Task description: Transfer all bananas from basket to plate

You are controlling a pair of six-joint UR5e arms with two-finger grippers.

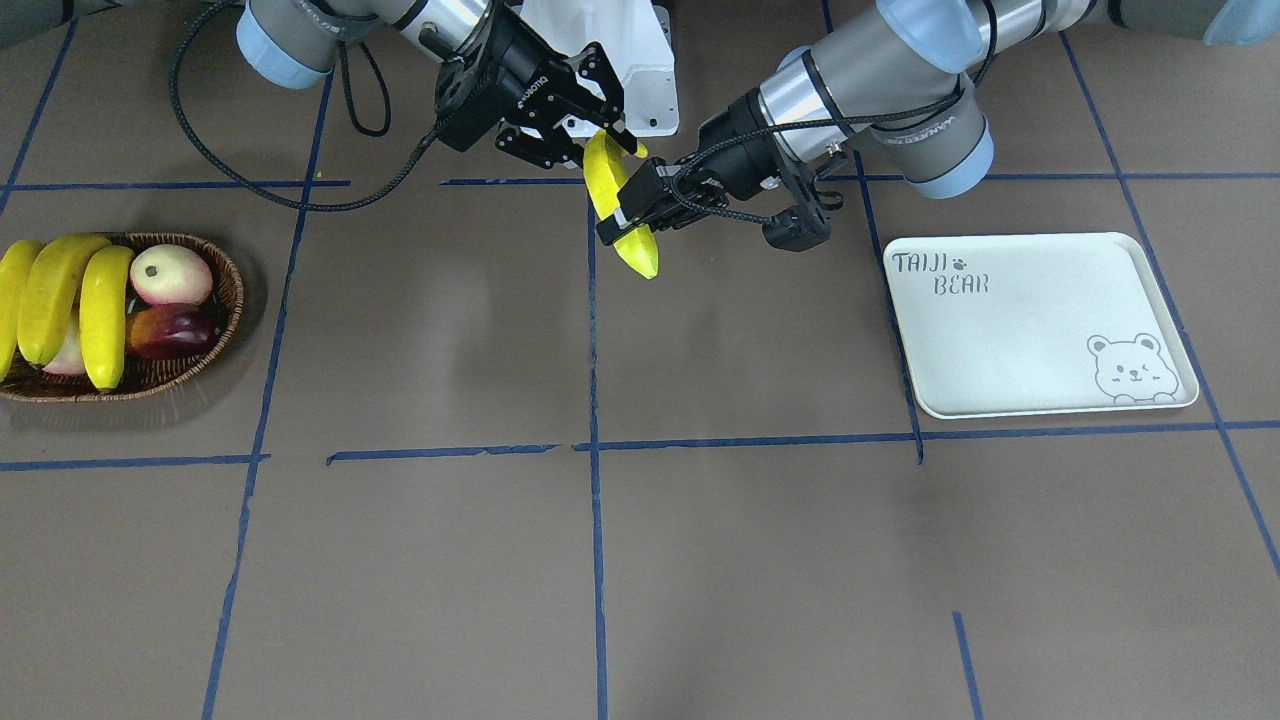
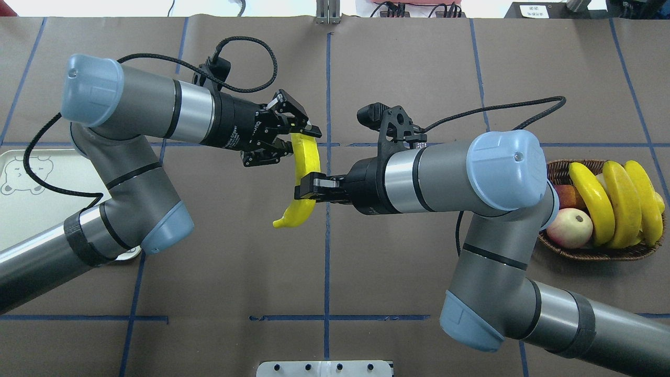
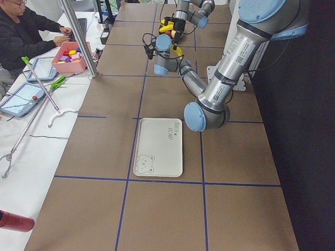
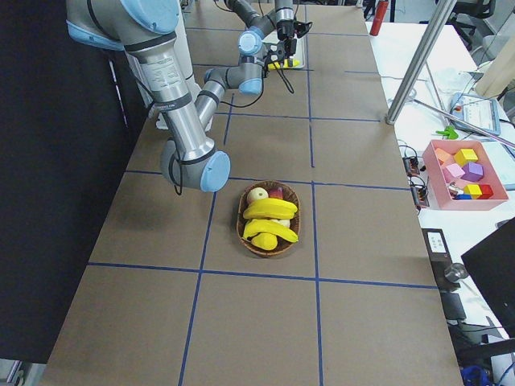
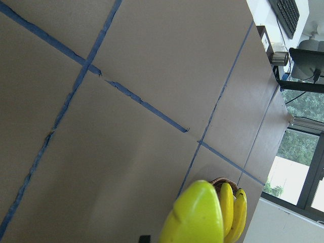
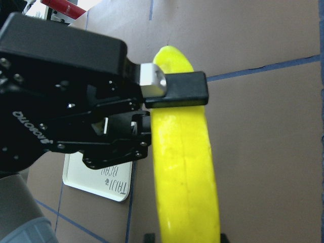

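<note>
One banana (image 2: 309,162) hangs in the air over the middle of the table, between both grippers. My left gripper is closing on its middle, with the free tip pointing down. My right gripper is at the upper end. In the front view the left gripper (image 1: 635,210) crosses the banana (image 1: 643,255) and the right gripper (image 1: 600,135) sits at its top. Three bananas (image 1: 105,315) lie in the wicker basket (image 1: 228,285) on my right. The white plate (image 1: 1040,330) lies bare on my left.
An apple (image 1: 170,275) and a dark red fruit (image 1: 175,330) share the basket. My left elbow hangs over the plate's corner (image 2: 125,251). A person (image 3: 26,31) sits at a side table with a pink bin (image 3: 70,55) of blocks.
</note>
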